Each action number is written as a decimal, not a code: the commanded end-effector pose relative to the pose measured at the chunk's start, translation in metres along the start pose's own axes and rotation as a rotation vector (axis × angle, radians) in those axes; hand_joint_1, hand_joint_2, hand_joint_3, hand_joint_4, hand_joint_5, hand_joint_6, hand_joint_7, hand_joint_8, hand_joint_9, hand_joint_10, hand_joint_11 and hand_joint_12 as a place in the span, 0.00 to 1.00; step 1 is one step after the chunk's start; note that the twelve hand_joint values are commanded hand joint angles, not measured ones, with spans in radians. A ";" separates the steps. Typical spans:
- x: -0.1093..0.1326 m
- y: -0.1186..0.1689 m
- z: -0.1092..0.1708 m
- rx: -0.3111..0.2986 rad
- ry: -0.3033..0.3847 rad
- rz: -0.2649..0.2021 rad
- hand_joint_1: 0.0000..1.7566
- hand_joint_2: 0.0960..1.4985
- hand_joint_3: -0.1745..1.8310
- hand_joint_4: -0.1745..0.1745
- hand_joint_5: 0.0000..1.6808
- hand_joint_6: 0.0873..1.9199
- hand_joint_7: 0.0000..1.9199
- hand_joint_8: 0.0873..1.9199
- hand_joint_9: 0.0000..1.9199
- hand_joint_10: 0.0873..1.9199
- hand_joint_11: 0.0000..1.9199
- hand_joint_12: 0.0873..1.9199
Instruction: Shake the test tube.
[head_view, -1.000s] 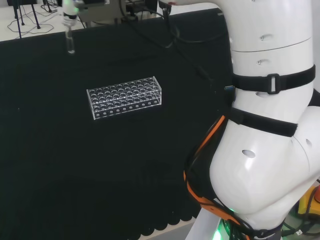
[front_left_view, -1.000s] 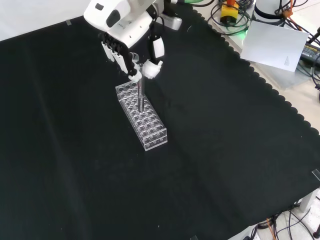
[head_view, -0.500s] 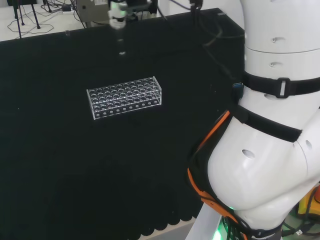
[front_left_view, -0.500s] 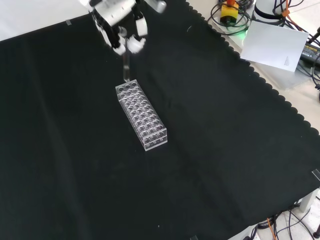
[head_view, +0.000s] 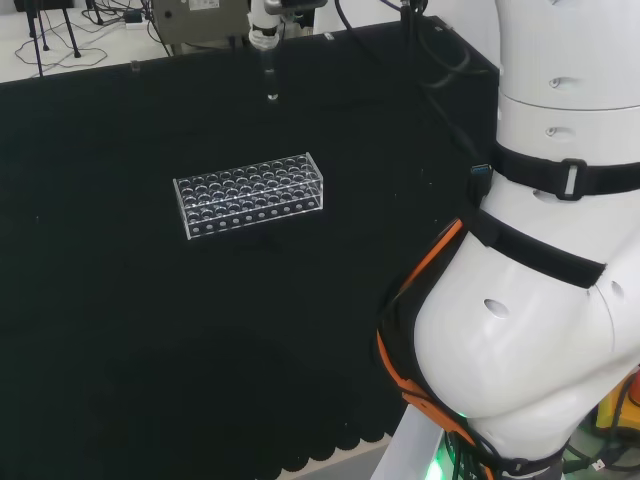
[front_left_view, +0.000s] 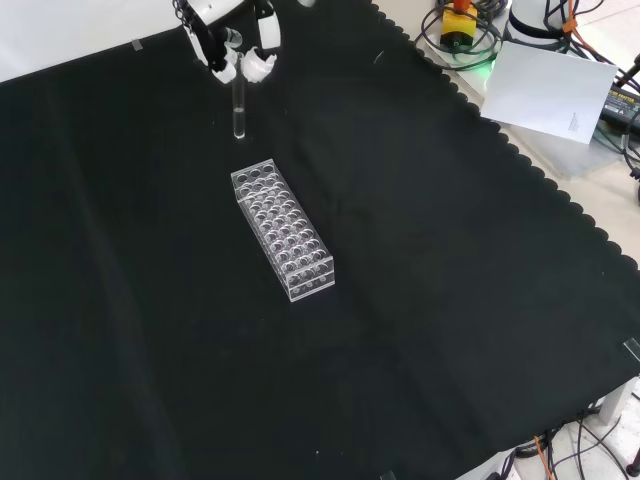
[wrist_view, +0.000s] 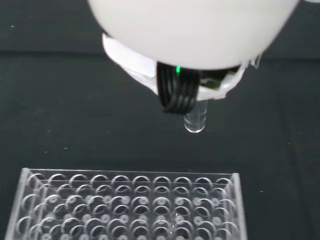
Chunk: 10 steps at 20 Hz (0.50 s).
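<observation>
Black cloth (front_left_view: 420, 300) covers the whole bench, scalloped along its edge, with cables and a white sheet (front_left_view: 555, 92) lying off it at the upper right of the front view. The test tube (front_left_view: 239, 110) hangs upright near the top of that view, left of centre, its round bottom clear of the cloth and its upper end pinched between the curled fingertips (front_left_view: 262, 66) of the hand (front_left_view: 235, 45); in the head view the test tube (head_view: 271, 78) sits at the top centre of the frame. Held by the top like that, most of its length is free to swing, which looks to me like the point of the grip for shaking. I can't tell whether it holds any liquid. Below it in the front view, near but apart, stands the clear rack (front_left_view: 283, 231), its rows of holes looking empty; lifting the tube well above it keeps the two from knocking. The hand comes in from the top edge, fingers pointing down, and the arm's white links (head_view: 540, 250) bulk at the right of the head view
</observation>
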<state>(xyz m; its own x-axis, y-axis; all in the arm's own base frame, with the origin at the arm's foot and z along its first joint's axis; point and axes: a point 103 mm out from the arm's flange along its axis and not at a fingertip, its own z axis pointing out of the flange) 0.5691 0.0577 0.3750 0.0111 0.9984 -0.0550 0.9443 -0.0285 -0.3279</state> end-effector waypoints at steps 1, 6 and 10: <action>0.030 0.004 0.004 0.004 0.023 -0.057 0.77 0.21 0.57 0.00 0.91 0.12 0.84 0.08 0.87 0.31 0.73 0.49; 0.061 0.007 0.008 0.013 0.051 -0.115 0.77 0.21 0.57 0.00 0.91 0.11 0.84 0.08 0.87 0.31 0.73 0.49; 0.080 0.007 0.014 0.026 0.069 -0.150 0.77 0.21 0.57 0.00 0.91 0.11 0.84 0.08 0.87 0.31 0.73 0.49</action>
